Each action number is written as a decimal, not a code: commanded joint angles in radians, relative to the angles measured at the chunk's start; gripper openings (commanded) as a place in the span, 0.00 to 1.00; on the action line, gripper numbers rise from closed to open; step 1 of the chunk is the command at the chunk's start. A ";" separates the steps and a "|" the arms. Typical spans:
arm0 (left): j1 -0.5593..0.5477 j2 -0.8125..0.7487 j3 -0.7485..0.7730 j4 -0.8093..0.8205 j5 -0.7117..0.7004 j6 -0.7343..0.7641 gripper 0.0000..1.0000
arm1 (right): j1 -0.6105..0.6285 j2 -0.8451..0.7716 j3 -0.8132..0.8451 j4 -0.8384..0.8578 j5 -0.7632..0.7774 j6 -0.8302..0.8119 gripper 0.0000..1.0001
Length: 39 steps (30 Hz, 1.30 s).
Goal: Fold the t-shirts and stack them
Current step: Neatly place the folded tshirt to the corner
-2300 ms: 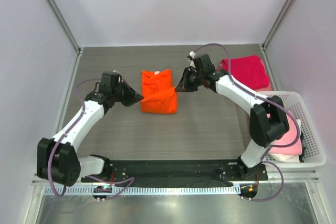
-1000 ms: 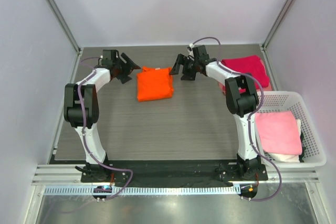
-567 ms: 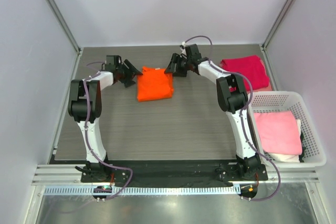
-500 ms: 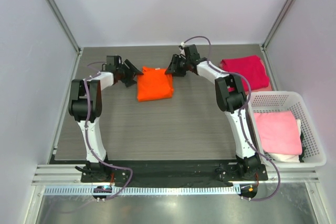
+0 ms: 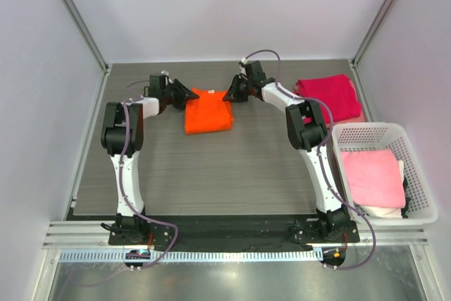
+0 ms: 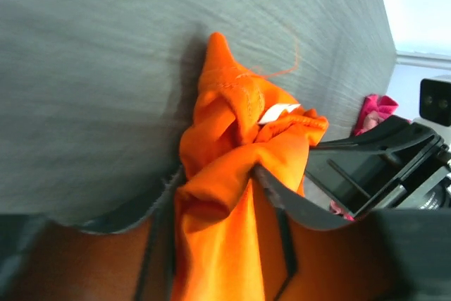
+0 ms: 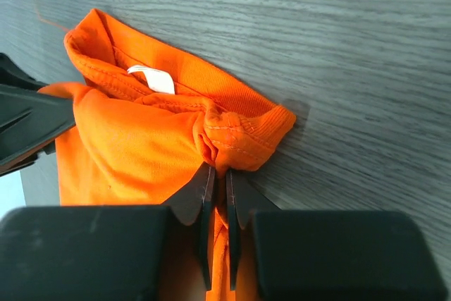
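The bright orange t-shirt (image 5: 208, 113) lies folded at the table's far middle. My left gripper (image 5: 190, 94) is at its far left corner and my right gripper (image 5: 227, 95) at its far right corner. In the left wrist view the left gripper (image 6: 220, 182) holds a thick bunch of orange cloth (image 6: 243, 107) between its jaws. In the right wrist view the right gripper (image 7: 220, 174) is shut tight on the collar edge of the orange cloth (image 7: 134, 139). A magenta-red t-shirt (image 5: 328, 95) lies folded at the far right. A pale pink t-shirt (image 5: 372, 176) lies in the basket.
The white lattice basket (image 5: 417, 174) stands at the right edge, with white cloth under the pink shirt. Both arms reach far across the grey table (image 5: 232, 167). Metal frame posts stand at the table's far corners.
Both grippers have moved inward onto the orange shirt's far corners and closed on the cloth. The shirt itself has barely shifted.
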<state>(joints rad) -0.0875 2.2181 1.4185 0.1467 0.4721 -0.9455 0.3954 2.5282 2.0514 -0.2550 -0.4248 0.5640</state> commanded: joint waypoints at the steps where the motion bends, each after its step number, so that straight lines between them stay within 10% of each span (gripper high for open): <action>1: -0.034 0.086 0.059 -0.038 -0.026 -0.002 0.38 | 0.002 0.008 0.032 0.000 0.011 0.013 0.06; 3: -0.044 0.107 0.091 -0.039 -0.038 -0.013 0.00 | -0.003 -0.006 0.026 0.006 0.015 0.019 0.02; 23: -0.449 -0.307 0.000 0.171 -0.346 -0.041 0.00 | -0.306 -0.767 -0.496 -0.050 0.049 0.014 0.01; 39: -0.779 0.194 0.724 0.177 -0.458 -0.142 0.00 | -0.760 -0.928 -0.462 -0.242 0.188 -0.029 0.01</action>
<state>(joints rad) -0.8459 2.3112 2.0285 0.3099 0.0532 -1.0477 -0.3233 1.6112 1.5490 -0.5140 -0.2977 0.5674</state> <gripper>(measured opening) 0.027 0.123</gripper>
